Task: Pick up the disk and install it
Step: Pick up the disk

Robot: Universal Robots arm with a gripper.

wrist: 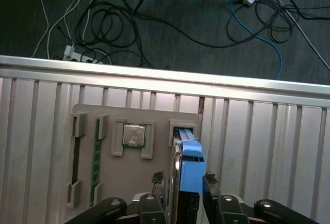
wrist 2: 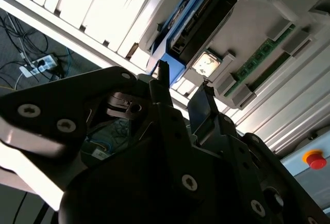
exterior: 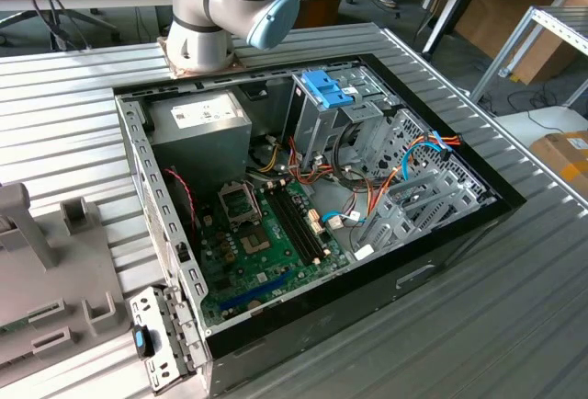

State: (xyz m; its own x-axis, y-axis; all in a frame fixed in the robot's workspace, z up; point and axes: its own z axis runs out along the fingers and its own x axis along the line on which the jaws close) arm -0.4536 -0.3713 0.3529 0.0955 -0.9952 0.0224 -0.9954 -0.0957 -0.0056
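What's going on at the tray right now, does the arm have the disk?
Not yet. The claw is open and lined up with the disk, straddling it in the first wrist view. The disk stands on edge in its slot in the grey tray, next to a chip. It looks unlifted, and I cannot tell whether the claw touches it. In the exterior view the case lies open.

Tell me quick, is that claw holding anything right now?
Gripper: open, one finger on each side of the disk, which stands upright in a holder; not clamped on it.
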